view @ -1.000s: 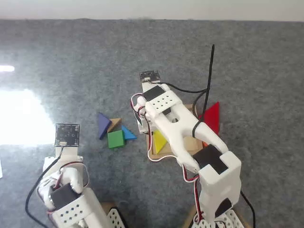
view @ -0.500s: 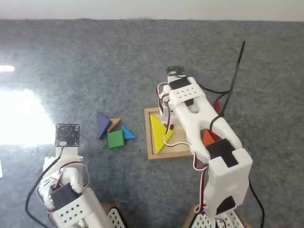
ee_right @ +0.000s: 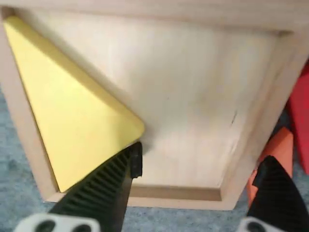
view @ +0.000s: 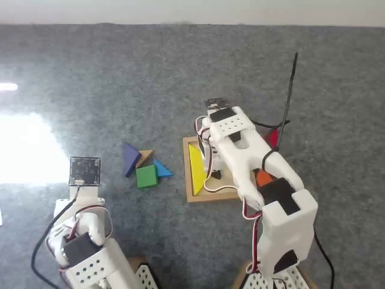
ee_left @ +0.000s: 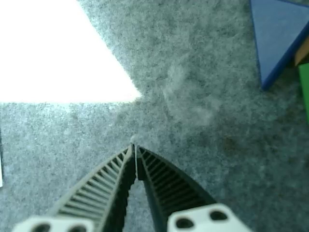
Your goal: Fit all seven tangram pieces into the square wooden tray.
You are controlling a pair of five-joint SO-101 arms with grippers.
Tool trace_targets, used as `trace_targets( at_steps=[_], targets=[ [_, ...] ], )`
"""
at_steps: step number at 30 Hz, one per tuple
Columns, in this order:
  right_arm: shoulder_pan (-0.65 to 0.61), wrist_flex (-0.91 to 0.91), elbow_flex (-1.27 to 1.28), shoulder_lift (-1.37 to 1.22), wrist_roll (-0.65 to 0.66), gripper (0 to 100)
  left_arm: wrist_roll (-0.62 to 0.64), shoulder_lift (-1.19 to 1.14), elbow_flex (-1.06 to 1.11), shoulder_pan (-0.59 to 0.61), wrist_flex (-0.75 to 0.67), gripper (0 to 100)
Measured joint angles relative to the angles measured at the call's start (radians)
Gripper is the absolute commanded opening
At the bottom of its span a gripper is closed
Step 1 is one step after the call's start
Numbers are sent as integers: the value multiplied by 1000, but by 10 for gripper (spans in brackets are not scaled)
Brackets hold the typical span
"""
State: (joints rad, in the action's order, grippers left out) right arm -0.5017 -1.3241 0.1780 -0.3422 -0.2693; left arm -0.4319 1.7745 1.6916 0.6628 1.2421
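The square wooden tray (view: pixel 191 195) lies mid-table with a yellow triangle (view: pixel 197 168) flat along its left wall. My right arm (view: pixel 240 150) hangs over the tray. In the right wrist view the right gripper (ee_right: pixel 200 169) is open, and one fingertip (ee_right: pixel 133 162) is at the yellow triangle's (ee_right: pixel 72 125) corner above the bare tray floor (ee_right: pixel 193 96). An orange piece (ee_right: pixel 275 145) and a red triangle (ee_right: pixel 299 106) lie just outside the tray. The left gripper (ee_left: pixel 134 145) is shut and empty over the carpet, short of the dark blue triangle (ee_left: pixel 277 34).
Left of the tray lies a cluster: dark blue triangle (view: pixel 130 158), brown piece (view: pixel 145 157), green square (view: pixel 146 176) and light blue triangle (view: pixel 162 169). The red triangle (view: pixel 274 137) and orange piece (view: pixel 263 177) peek out beside the right arm. A bright glare patch (view: pixel 24 147) covers the carpet at left.
The right arm swung right off the yellow triangle, then came back slightly left. The triangle now lies against the tray's left wall. The left arm has not moved.
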Motion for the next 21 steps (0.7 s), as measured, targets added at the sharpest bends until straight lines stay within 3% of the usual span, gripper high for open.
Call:
trace_targets(
  at_steps=[12,21],
  targets=[
    [25,-21,-17,87,31,362,0,0,0,0,0,14],
    [315,-46,-29,311,253,362,0,0,0,0,0,14]
  ],
)
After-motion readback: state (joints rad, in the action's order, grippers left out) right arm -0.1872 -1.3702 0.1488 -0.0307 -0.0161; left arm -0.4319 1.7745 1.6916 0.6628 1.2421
